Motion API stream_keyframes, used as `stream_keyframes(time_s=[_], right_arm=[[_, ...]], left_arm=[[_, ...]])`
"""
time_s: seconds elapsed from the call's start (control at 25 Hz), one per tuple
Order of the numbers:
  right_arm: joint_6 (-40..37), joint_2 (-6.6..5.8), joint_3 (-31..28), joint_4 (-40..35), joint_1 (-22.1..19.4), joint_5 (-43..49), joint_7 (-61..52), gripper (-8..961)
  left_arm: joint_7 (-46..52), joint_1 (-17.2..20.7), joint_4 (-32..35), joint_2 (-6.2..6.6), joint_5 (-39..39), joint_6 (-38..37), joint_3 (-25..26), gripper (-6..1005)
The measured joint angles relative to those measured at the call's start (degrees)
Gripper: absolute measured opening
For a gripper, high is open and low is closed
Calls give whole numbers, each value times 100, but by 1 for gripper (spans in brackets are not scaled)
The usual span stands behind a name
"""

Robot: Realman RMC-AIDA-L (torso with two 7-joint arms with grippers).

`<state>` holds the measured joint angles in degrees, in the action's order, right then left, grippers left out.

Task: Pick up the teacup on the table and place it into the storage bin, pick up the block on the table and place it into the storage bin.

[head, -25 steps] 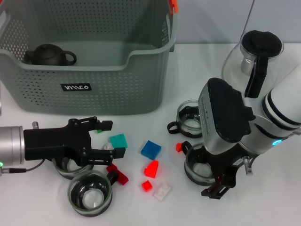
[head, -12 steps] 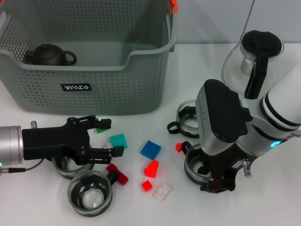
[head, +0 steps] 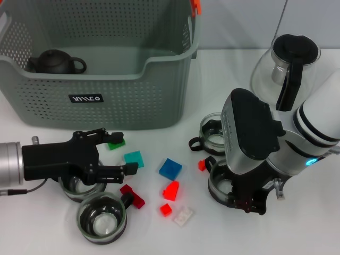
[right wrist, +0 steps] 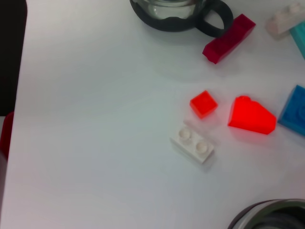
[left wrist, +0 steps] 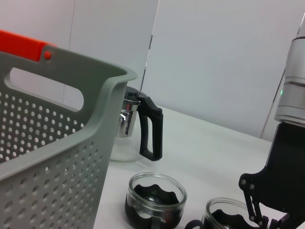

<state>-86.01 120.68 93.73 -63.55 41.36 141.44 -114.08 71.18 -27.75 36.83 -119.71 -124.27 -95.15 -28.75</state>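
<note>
Since a second ago the right hand (head: 245,204) has been closing on the glass teacup (head: 222,185) by the desk's near edge, fingers straddling its rim; whether they pinch it I cannot tell. The left hand (head: 119,154) has eased back, fingers apart, above another teacup (head: 78,186) and near the teal block (head: 134,158). The storage bin (head: 106,90) stands behind. The right wrist view shows the white block's (right wrist: 192,143) studs; the left wrist view shows the glass pitcher's (left wrist: 131,129) handle side-on
</note>
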Motion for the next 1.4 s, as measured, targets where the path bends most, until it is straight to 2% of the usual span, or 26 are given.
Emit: stream_keyframes(time_s=[0.2, 0.4, 0.64, 0.76, 0.96, 1.08, 1.2, 1.28, 1.4], right_arm=[[-69, -8, -71, -73, -11, -3, -2, 52], [-616, -17, -382, -653, -65, -58, -47, 51], [-1612, -46, -1316, -1424, 47, -546, -55, 52], [-2000, -54, -2000, -1674, 301, -1003, 21, 52], [-2150, -52, -2802, -1768, 799, -1829, 40, 51], [-2039, -55, -3413, -1630, 1252, -2308, -13, 51], [-1541, -96, -3846, -1257, 1708, -2432, -168, 51], [-939, -174, -3894, -822, 1987, -2366, -287, 52], [103, -383, -3814, 191, 2492, -2244, -338, 52]], left_arm=[[0, 6, -1, 0, 0, -20, 1, 875], [1, 46, 27, 2, -1, -57, 1, 874], [-2, 121, 52, 19, -1, -172, 1, 872], [-42, 142, 52, 19, -1, -178, 2, 872], [-128, 145, 35, 9, -1, -179, 1, 871], [-133, 146, 34, 9, -1, -220, 1, 870], [-134, 147, 45, 9, 1, -294, 2, 870], [-128, 147, 45, 6, 16, -307, 26, 869], [-128, 143, 31, -5, 52, -314, 88, 869]])
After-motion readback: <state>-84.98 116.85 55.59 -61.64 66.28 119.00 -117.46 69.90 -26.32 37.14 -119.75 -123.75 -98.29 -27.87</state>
